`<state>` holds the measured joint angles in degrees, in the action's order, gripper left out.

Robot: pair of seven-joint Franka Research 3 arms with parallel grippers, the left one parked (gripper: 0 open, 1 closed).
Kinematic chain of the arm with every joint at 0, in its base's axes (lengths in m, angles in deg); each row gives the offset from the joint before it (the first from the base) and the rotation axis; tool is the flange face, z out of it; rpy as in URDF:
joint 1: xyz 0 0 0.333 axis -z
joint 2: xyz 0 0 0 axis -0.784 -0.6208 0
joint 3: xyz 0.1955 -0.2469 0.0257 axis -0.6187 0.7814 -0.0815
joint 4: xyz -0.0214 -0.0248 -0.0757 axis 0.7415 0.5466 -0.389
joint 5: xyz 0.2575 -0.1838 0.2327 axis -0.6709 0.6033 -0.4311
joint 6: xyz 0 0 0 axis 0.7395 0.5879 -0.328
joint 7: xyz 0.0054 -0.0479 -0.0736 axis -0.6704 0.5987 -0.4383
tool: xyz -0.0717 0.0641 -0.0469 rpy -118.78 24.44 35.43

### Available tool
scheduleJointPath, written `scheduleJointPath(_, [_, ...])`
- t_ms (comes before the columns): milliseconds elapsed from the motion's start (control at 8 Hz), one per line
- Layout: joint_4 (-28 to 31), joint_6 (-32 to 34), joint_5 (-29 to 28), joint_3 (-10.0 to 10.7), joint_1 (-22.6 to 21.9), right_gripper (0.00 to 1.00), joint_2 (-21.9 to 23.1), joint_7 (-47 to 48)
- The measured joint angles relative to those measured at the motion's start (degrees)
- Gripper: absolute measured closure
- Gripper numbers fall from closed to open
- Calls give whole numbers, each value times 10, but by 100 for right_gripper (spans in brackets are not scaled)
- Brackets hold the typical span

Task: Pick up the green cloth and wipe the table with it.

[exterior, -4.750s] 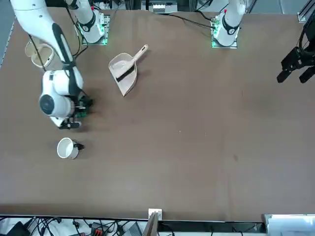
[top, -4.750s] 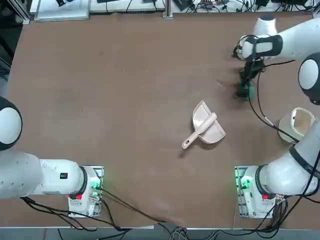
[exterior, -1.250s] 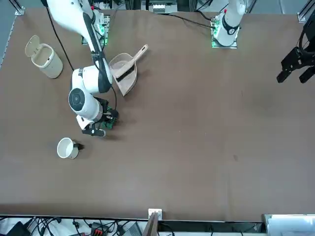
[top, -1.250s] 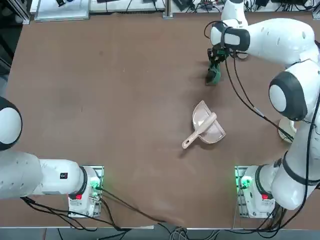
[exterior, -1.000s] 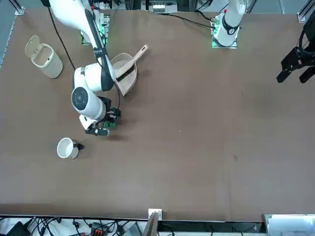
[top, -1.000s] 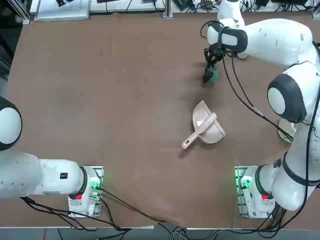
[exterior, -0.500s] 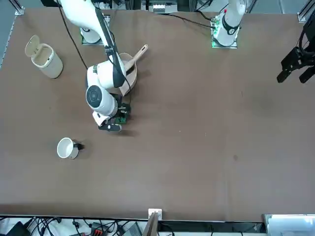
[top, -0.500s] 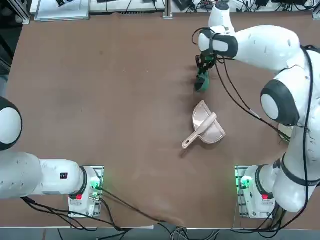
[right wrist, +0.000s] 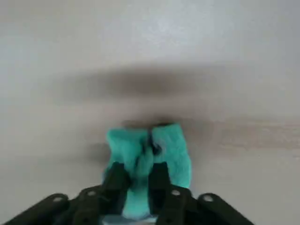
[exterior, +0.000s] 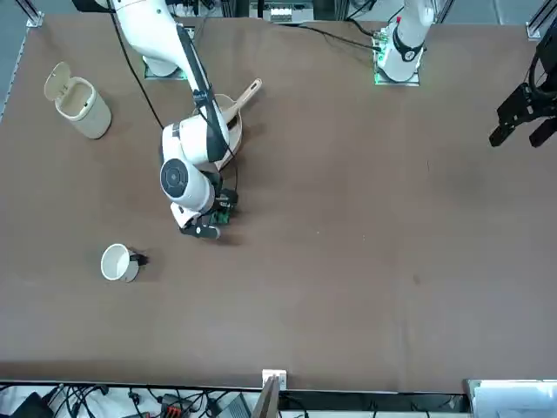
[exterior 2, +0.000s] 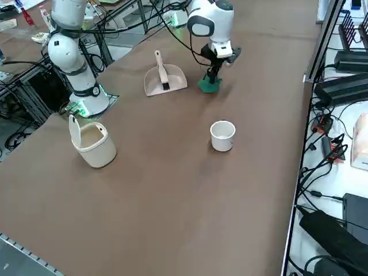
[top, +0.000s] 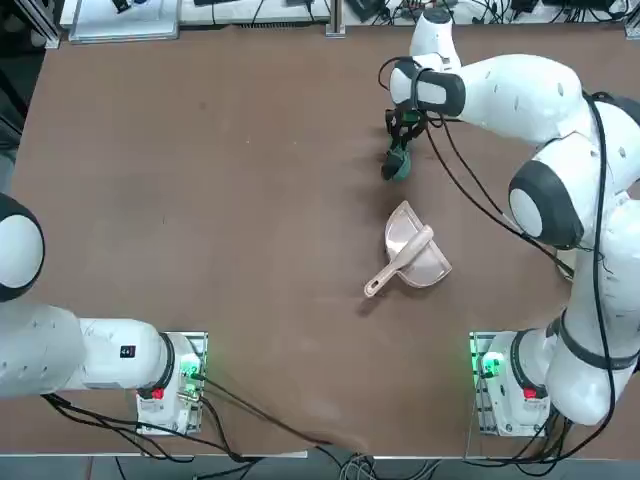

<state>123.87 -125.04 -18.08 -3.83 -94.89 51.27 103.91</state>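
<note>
The big brown worktop (top: 200, 180) is flat and plain. A green cloth (top: 397, 166) is held in the gripper above it, at the far side from the arm bases. Near the cloth lies a beige dustpan (top: 412, 252) with its handle pointing toward the arm bases. A white cup (exterior 2: 222, 135) stands on the worktop, apart from the cloth. A beige bin (exterior 2: 92, 142) with its lid up stands near the right edge, well apart from the cup.

The green cloth (right wrist: 149, 157) (between the pincer (right wrist: 139, 176)) is half hidden.
</note>
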Motion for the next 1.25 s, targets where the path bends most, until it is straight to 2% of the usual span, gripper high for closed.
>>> scheduleJointPath(125, [-2,5,0,6,1,48,0,0])
scheduleJointPath(375, [-21,36,30,38,-2,13,11,-6])
scheduleJointPath(500, [-33,51,52,53,1,0,32,-17])
scheduleJointPath(750, [-46,88,81,78,12,0,97,-54])
scheduleJointPath(1000, [-52,132,125,113,17,0,158,-115])
scheduleJointPath(1250, [-63,176,141,148,19,0,198,-149])
